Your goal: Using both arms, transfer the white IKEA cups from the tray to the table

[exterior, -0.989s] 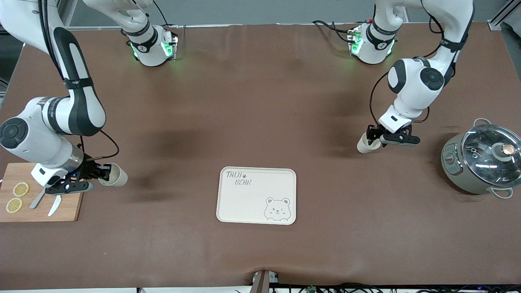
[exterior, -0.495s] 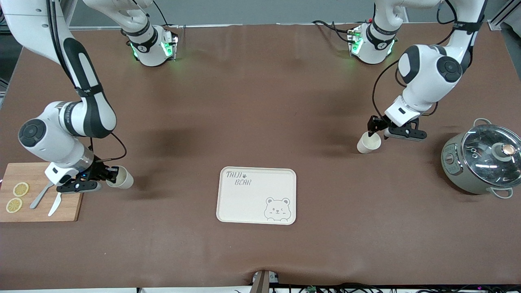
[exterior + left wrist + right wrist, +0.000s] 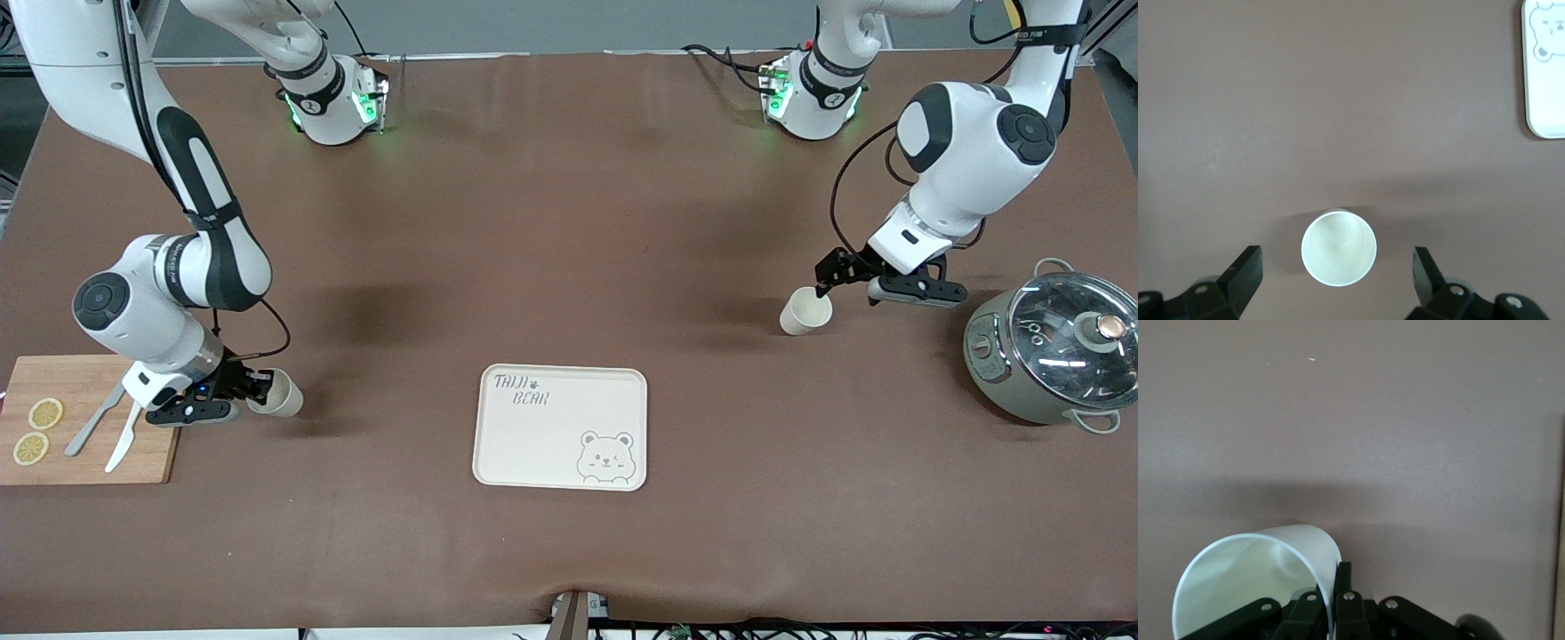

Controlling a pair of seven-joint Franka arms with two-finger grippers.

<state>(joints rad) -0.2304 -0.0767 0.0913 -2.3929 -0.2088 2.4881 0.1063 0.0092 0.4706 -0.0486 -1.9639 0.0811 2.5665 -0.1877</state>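
Both arms have shifted: left gripper (image 3: 845, 277) has risen off its cup (image 3: 806, 312).
Its jaws gape wide above that upright cup; right gripper (image 3: 252, 395) still pinches the rim of the other cup (image 3: 279, 396).

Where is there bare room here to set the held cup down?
The tray is bare, as is the cloth between it and the arm bases. It is crowded near the right gripper, shut on its cup beside the cutting board, and around the open left gripper, the standing cup and the pot.
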